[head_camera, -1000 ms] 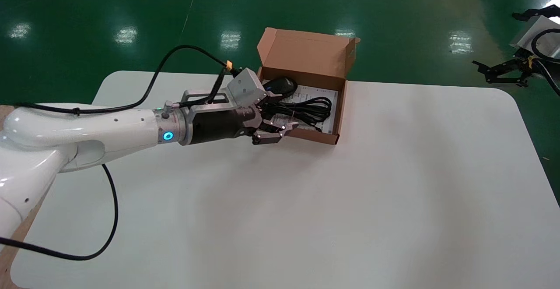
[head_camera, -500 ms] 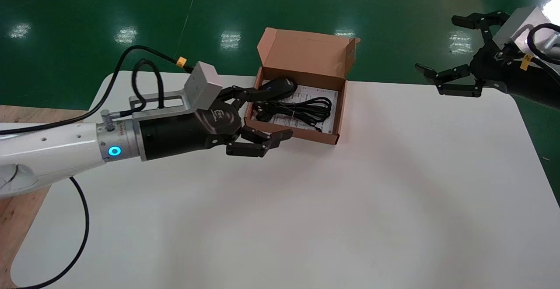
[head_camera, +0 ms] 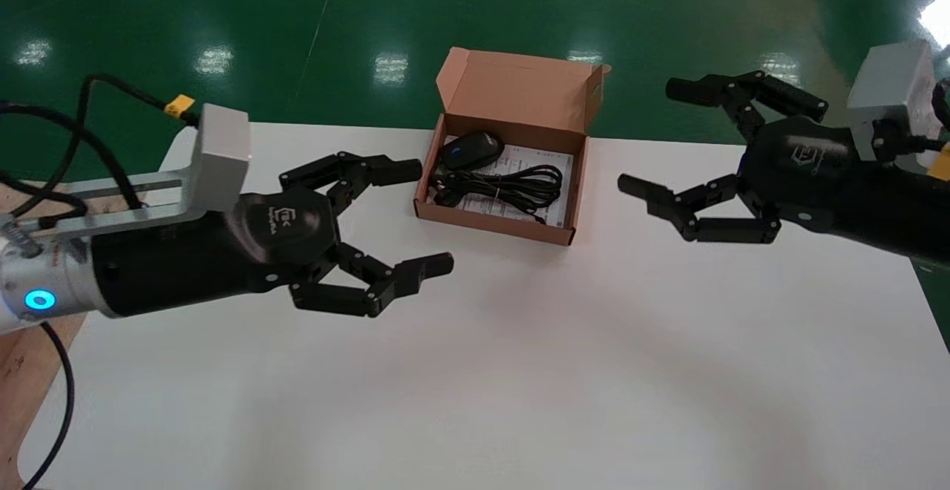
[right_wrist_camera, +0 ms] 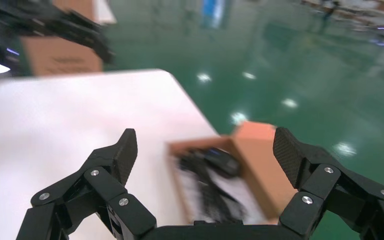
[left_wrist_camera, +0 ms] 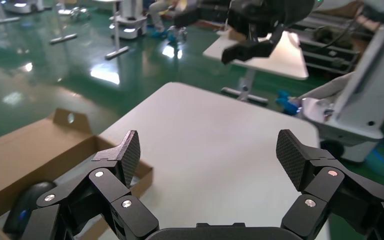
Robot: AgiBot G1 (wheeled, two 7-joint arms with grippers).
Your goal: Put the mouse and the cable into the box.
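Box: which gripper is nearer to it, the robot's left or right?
Left. The left gripper, open, is well above the table on the left side of the box; the right gripper, also open, sits farther off its right side.

Bright overhead light glares off the green floor (head_camera: 215, 59); soft shadows lie on the table (head_camera: 519, 371)

box (right_wrist_camera: 259, 162) and cable (right_wrist_camera: 208, 194) look blurred from the right wrist.

The box (head_camera: 493, 223) is open from above, only its upright lid (head_camera: 519, 93) blocking the far side, with open table (head_camera: 519, 371) in front and at both flanks.
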